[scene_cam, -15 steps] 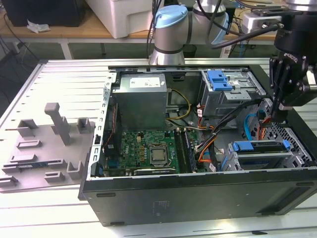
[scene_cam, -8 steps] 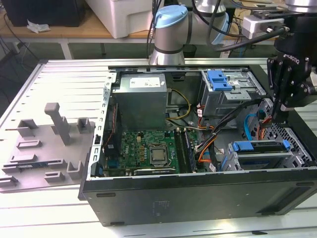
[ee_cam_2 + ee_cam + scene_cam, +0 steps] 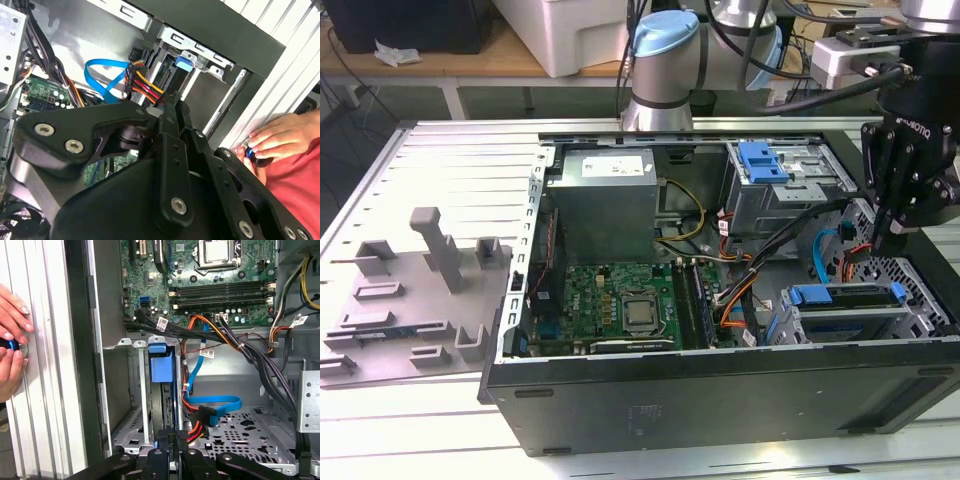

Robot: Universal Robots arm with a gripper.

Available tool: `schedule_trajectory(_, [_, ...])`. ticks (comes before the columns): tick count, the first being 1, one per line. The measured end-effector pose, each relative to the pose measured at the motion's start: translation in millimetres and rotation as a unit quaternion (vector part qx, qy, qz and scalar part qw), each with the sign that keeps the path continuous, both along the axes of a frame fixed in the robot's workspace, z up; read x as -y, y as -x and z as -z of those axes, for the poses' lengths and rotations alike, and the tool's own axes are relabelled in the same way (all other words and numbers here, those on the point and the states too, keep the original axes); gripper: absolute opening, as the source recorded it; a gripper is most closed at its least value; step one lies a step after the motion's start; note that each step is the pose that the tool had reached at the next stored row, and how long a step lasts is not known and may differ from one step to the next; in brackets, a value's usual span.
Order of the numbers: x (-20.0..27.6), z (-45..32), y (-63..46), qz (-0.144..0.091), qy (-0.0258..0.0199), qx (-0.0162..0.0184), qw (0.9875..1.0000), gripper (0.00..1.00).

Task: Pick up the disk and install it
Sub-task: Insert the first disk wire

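Note:
The disk [image 3: 812,296] sits edge-on in the lower drive cage [image 3: 880,325] of the open computer case, at the exterior view's right, and shows as a blue strip. In the first wrist view its blue end [image 3: 161,367] stands between the cage's metal walls. The second wrist view shows the disk [image 3: 184,61] past the fingertips. My gripper [image 3: 880,238] hangs just above the cage's far end, its black fingers nearly closed. Both wrist views show the gripper [image 3: 172,100] [image 3: 174,452] lined up with the disk's slot.
A grey moulded fixture tray [image 3: 410,300] lies on the slatted table at the exterior view's left. An upper metal cage carries a blue bracket [image 3: 765,160]. Orange and blue cables [image 3: 205,412] run beside the lower cage. A person's hands [image 3: 11,347] [image 3: 280,135] rest at the table edge.

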State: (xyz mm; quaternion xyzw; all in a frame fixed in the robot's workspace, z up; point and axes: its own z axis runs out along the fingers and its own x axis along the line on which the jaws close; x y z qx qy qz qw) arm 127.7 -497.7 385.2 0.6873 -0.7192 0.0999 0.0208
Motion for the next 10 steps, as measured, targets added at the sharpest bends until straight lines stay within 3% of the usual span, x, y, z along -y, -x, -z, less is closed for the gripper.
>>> schedule_trajectory(10, [0.1, 0.7, -1.0, -0.001, 0.0, 0.0, 1.0, 0.17])
